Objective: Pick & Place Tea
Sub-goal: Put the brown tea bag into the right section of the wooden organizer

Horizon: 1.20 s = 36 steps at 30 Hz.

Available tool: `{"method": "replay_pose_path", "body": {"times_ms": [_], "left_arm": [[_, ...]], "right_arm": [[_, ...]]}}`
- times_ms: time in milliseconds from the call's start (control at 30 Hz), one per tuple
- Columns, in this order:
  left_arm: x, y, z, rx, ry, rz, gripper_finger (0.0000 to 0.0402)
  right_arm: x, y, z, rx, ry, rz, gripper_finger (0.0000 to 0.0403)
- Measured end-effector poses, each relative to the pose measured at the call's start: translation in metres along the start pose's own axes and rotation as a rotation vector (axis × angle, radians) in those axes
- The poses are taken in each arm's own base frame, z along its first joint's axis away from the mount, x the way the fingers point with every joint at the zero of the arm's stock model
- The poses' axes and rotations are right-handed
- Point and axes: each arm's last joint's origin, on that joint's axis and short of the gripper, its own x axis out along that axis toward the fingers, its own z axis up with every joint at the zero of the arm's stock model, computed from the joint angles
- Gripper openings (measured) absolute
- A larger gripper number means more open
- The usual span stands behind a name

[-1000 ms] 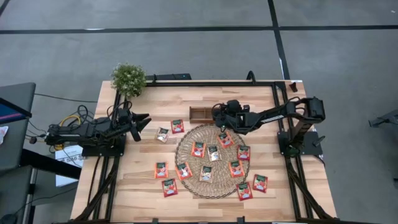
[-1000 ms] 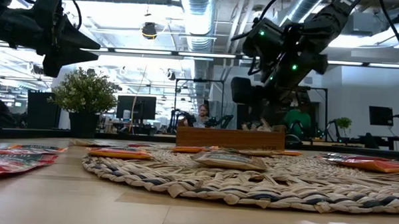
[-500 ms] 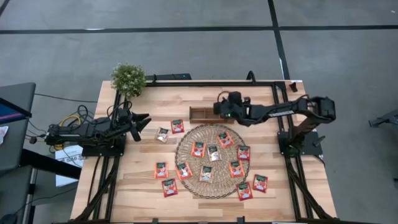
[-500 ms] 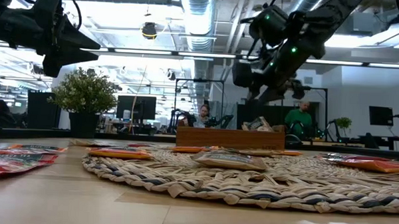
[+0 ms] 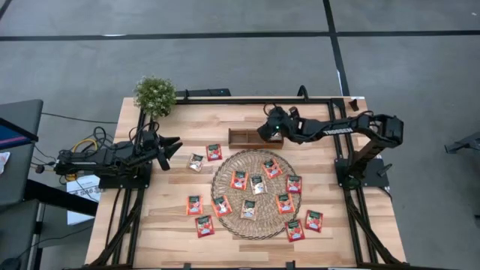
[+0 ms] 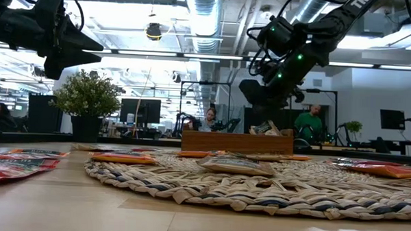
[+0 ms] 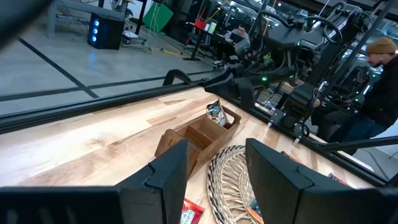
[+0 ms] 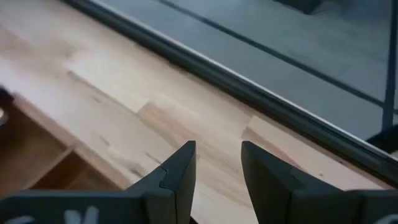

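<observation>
Several red-orange tea sachets lie flat on the round woven mat. More sachets lie on the table around it, one of them silvery. A silvery sachet stands on edge in the far compartment of the wooden tray. My right gripper hovers above the tray's right end. It is open, with only bare table between its fingers. My left gripper waits open at the table's left side, pointing level toward the tray.
A potted plant stands at the far left corner. A black frame rail runs along the table's far edge, close behind the tray. In the low view, people sit at desks in the room beyond.
My right gripper has kept about the same height over the tray's right end and moved toward the table's far edge. It has rolled as it went. A sachet stays behind in the tray. My left arm has kept still.
</observation>
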Motion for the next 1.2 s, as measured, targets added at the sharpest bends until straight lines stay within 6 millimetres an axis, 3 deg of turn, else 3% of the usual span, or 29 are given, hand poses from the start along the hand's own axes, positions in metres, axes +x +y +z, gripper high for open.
{"method": "replay_pose_path", "body": {"times_ms": [400,1200], "left_arm": [[0.0,0.0,0.0,-0.002,0.0,0.0,0.0151],[0.0,0.0,0.001,-0.012,-0.009,-0.005,0.0151]], "right_arm": [[0.014,-0.024,-0.002,0.085,0.129,0.095,0.0101],[0.016,-0.032,-0.009,0.059,0.216,0.073,0.0097]]}}
